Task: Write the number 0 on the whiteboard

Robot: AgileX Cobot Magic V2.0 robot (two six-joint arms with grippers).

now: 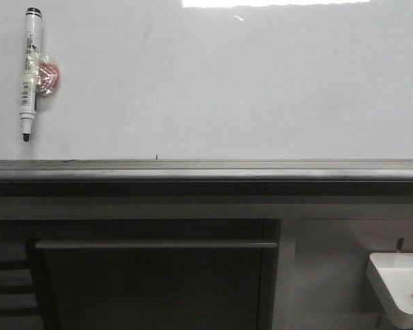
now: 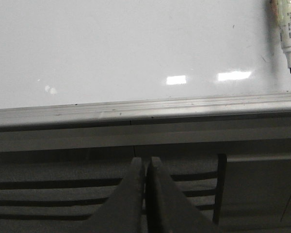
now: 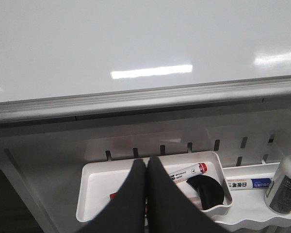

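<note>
Left tool (image 2: 146, 167) and right tool (image 3: 146, 167) are pressed together, seemingly empty; the whiteboard (image 1: 227, 89) carries a marker pen (image 1: 29, 72).

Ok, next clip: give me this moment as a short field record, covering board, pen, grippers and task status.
whiteboard: blank, no 0 drawn
marker pen: uncapped, on the board's upper left, tip down
left gripper: shut, empty, below the board rail
right gripper: shut, empty, over the white tray
status: writing not started
</note>
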